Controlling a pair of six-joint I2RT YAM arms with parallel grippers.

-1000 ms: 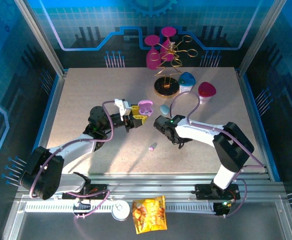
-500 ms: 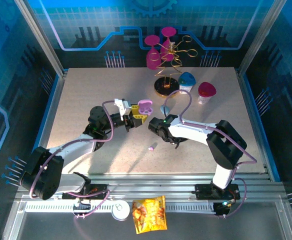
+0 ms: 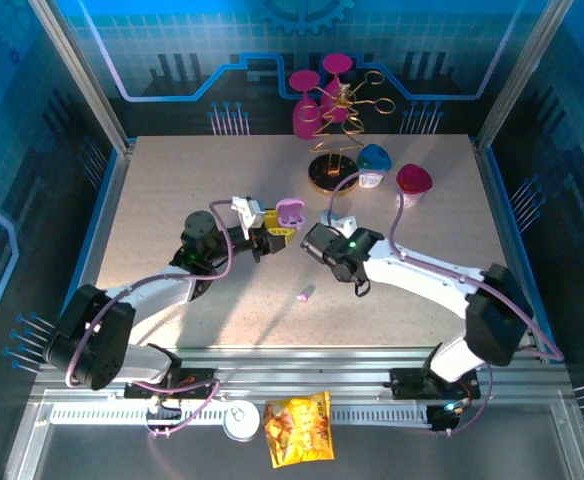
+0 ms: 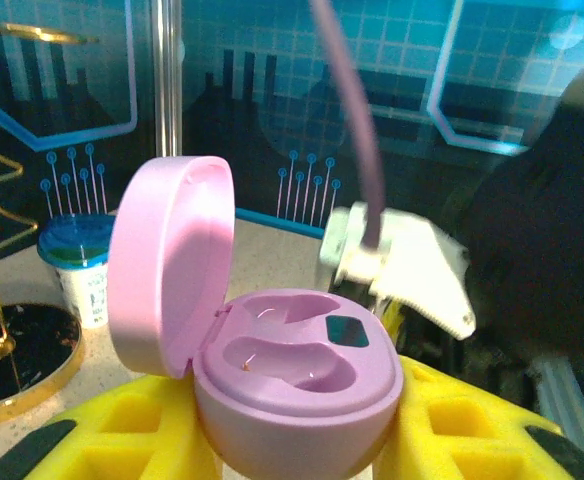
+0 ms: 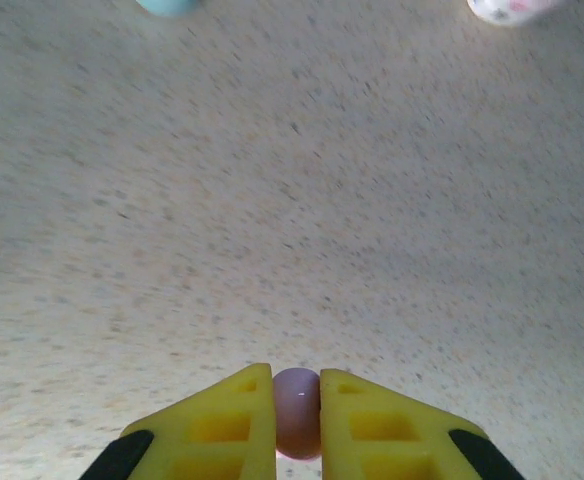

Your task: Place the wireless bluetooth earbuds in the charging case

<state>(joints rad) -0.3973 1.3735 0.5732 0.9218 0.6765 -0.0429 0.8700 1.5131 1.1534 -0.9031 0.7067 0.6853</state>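
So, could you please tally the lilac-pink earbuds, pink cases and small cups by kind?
Lilac-pink earbuds: 2 (held earbud between the right fingers, loose earbud on the table)
Pink case: 1 (open, gripped by the left fingers)
Small cups: 2 (blue-topped cup, pink-topped cup)
Total: 5

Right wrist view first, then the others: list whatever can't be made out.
Right wrist: lilac earbud pinched in the right gripper; its fingers cover all but a rounded end, so stem direction is unclear.
Right wrist: pale blue object cut off by the top edge; case or bud, cannot tell.
Left wrist: pink charging case underside hidden by fingers of the left gripper and the bottom edge.
Top external: loose earbud too small to read orientation.
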